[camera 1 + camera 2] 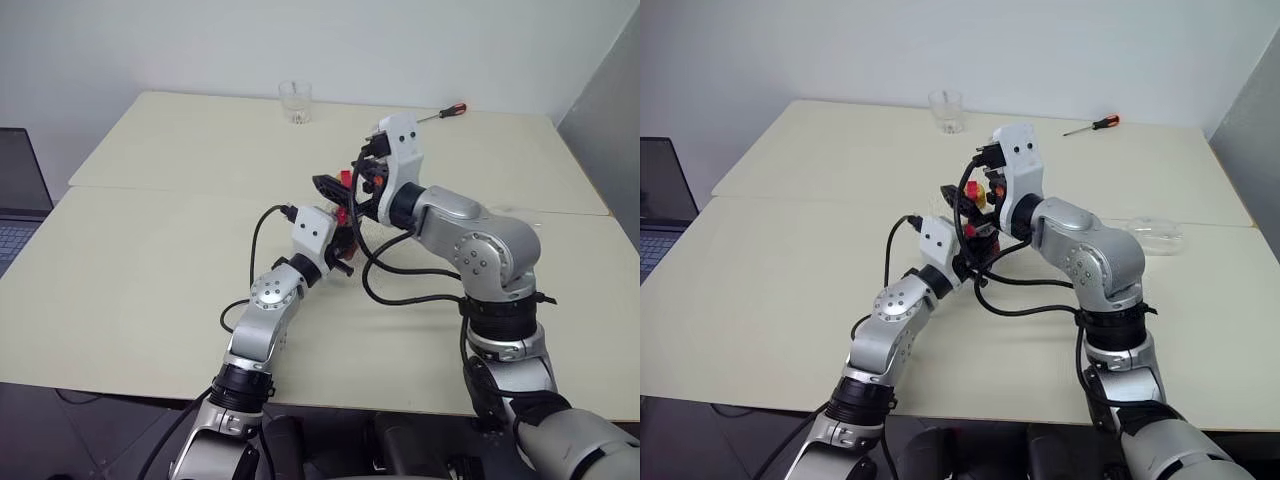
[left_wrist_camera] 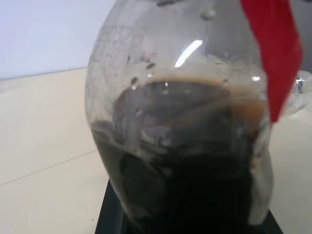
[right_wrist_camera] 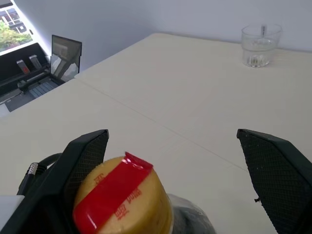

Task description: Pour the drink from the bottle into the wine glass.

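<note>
I am reaching my left hand (image 1: 962, 262) forward over the desk (image 1: 780, 250), its fingers clamped on the bottle (image 2: 185, 136) of drink (image 2: 195, 180), upright. My right hand (image 3: 175, 161), raised and angled inward, is hanging fingers spread around the yellow cap (image 3: 124, 200).

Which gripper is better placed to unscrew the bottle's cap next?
The right gripper: it is open with its fingers either side of the yellow cap. The left gripper is shut on the bottle.
</note>
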Robot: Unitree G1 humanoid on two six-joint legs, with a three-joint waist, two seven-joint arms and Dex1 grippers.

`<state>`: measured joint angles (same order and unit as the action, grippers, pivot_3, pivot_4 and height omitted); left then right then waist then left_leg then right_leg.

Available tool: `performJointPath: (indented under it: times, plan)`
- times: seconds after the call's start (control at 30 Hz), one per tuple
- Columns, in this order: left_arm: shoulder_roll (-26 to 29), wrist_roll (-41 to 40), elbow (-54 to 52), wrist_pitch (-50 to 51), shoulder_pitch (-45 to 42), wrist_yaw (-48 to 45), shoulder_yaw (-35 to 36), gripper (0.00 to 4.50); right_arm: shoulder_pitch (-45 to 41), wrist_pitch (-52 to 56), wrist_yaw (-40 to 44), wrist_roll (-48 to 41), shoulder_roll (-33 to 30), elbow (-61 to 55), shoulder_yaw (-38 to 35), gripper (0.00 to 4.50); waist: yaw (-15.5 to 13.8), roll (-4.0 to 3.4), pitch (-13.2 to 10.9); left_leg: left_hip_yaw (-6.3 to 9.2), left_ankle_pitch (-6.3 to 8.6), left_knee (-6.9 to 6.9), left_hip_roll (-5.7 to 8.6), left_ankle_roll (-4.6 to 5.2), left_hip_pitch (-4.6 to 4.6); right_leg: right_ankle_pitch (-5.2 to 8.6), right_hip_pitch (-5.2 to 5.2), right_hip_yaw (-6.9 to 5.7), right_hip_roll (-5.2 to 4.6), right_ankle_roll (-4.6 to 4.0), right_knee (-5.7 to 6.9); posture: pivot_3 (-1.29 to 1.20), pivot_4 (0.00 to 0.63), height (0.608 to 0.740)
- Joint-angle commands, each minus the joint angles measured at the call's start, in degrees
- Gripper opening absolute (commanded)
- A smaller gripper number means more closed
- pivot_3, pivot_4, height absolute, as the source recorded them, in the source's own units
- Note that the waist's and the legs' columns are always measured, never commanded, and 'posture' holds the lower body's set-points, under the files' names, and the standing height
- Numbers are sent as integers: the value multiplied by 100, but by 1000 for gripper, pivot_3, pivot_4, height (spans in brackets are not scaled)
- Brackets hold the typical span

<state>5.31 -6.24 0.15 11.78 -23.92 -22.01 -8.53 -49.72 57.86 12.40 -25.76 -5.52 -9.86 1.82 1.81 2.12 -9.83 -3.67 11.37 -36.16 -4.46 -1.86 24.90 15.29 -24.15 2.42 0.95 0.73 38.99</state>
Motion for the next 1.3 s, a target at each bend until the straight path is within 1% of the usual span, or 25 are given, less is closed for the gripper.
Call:
performJointPath:
  times: [0.03,0.27,0.37,0.43,0.53,0.63,0.73,0.97,1.03,1.13,1.2,1.3]
  plan:
    - [-43,-10,-286,-195,-125,-42,-43,792,-222,-259,-1,64,110,-32,12,4500,1,0,0,0,0,0,0,0,0,0,0,0,0,0,0,0,150,740]
    - [-32,-33,-302,-176,-113,-58,-34,792,-199,-296,-2,107,50,15,-83,4500,-6,0,0,-1,0,0,1,0,1,0,1,-1,-2,0,0,0,150,740]
    - [81,-131,-326,-139,-136,-197,52,792,-121,-83,294,-178,-101,-398,-132,4500,-5,0,0,0,0,0,1,0,1,0,0,-3,-2,0,0,0,150,740]
    - [239,-208,-311,-121,-170,-409,103,792,-100,11,479,-497,-129,-692,-245,4500,-2,0,0,0,0,2,0,0,1,0,0,-4,-1,0,-1,0,150,740]
    - [520,-349,-239,-103,-312,-793,190,792,-227,258,536,-741,-231,-1024,-308,4500,11,-1,-1,2,0,5,-4,0,0,0,-3,-2,3,0,0,0,150,740]
    - [711,-532,-166,-55,-455,-1127,255,792,-349,405,521,-905,-289,-1173,-377,4500,7,-1,-1,3,0,5,-5,0,0,0,-2,-9,3,0,2,0,150,740]
    - [945,-762,-170,-115,-501,-1703,235,792,-386,445,516,-983,-396,-1260,-458,4500,4,-2,0,2,0,2,-2,0,-1,0,1,-8,1,0,2,0,150,740]
    - [1122,-1723,-483,580,-569,-2523,368,792,-223,952,610,-1607,-1034,-1746,-989,4500,-7,-1,-1,1,0,3,-2,0,3,1,0,-6,-3,0,-3,0,150,740]
    - [1160,-1826,-566,670,-551,-2645,336,792,-124,1082,638,-1809,-1143,-1836,-1097,4500,-3,-1,-1,1,0,3,-2,0,2,1,0,-5,-2,0,-3,0,150,740]
    - [1125,-1872,-601,737,-531,-2721,261,792,23,1168,715,-1918,-1282,-1979,-920,4500,1,-1,-1,3,0,4,-2,0,1,1,0,-5,-1,0,-1,0,150,740]
    - [1096,-1883,-630,766,-528,-2731,228,792,41,1188,662,-1995,-1221,-2027,-857,4500,21,-2,-1,4,0,3,-2,0,-1,1,0,-3,1,0,1,0,150,740]
    - [1041,-1821,-618,734,-530,-2704,152,792,96,1040,537,-1872,-1069,-1945,-659,4500,25,-2,-1,8,0,3,-4,1,-4,2,0,-3,4,2,4,0,150,740]
